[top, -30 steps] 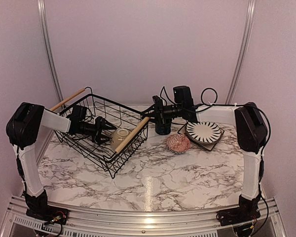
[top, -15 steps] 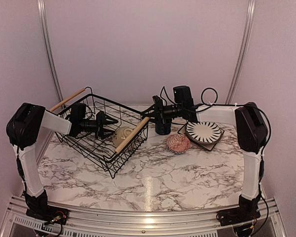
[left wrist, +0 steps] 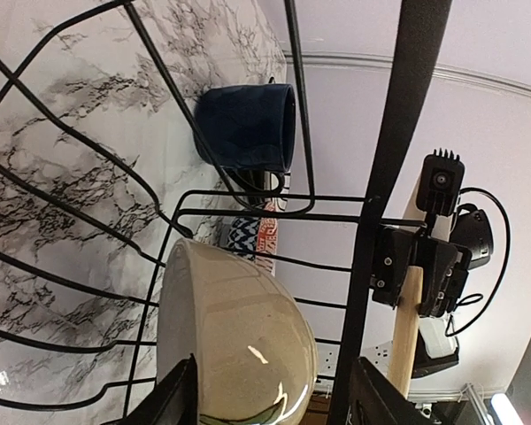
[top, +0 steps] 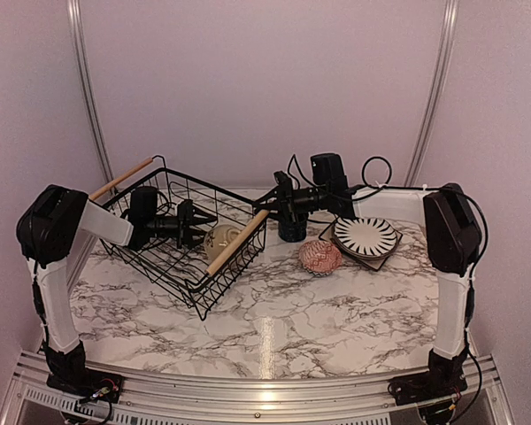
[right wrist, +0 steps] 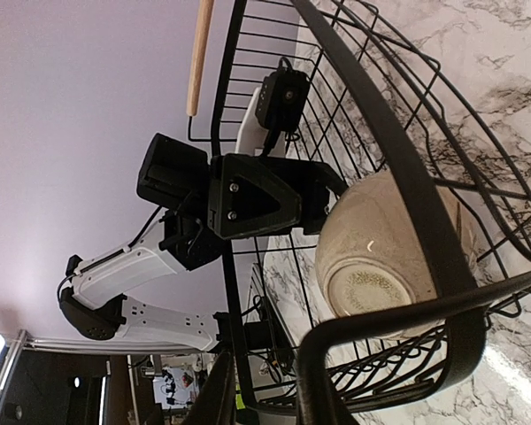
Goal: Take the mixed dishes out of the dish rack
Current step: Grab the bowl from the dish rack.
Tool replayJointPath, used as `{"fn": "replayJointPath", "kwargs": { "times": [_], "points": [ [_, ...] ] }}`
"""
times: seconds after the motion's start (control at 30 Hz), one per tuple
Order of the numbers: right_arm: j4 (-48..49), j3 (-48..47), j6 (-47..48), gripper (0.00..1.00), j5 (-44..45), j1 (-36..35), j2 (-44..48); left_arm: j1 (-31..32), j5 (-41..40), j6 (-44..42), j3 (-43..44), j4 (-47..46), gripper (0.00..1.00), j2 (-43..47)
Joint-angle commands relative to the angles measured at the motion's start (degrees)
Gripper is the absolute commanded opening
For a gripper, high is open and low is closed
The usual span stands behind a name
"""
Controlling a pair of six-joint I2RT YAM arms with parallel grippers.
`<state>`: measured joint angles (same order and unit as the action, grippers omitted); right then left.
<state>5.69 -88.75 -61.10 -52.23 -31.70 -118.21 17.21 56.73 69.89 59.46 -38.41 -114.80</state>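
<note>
While the right gripper (top: 274,209) pinched the rack (top: 234,242), the left gripper (left wrist: 274,382), spread round the slick bowl (left wrist: 234,328), risked squirting it out.

Marble-veined desk (top: 274,323) across lower frame. Plain pale wall (top: 265,88) behind. Metal rail (top: 82,88) upper left, second rail (top: 436,88) upper right.

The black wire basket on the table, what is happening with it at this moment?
The right gripper is shut on the rim of the black wire dish rack. The left gripper reaches inside, its open jaws either side of a glossy cream bowl, the only dish visible in the rack. A dark navy mug, a pink patterned bowl and a round striped plate on a dark square plate stand on the marble table.
</note>
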Motion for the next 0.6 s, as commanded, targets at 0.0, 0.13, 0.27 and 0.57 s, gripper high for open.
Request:
{"fn": "replayJointPath", "kwargs": {
  "times": [0.0, 0.13, 0.27, 0.57],
  "points": [
    [0.5, 0.8, 21.9, 0.0, 8.5, -0.6, -0.2, 1.8, 2.6, 7.9, -1.2, -13.3, 0.57, -3.1],
    [0.5, 0.9, 21.9, 0.0, 8.6, -0.5, 0.0, 2.2, 2.4, 17.5, -2.2, -26.4, 0.54, -5.7],
    [0.4, 0.8, 22.0, 0.0, 8.7, -0.6, 0.3, 3.1, 2.2, 19.1, -1.6, -28.3, 0.5, -6.9],
    [0.4, 1.6, 22.3, 0.0, 9.2, -0.6, 1.1, 4.4, -0.5, -5.3, 3.8, 6.9, 0.46, -3.4]
  ]
}}
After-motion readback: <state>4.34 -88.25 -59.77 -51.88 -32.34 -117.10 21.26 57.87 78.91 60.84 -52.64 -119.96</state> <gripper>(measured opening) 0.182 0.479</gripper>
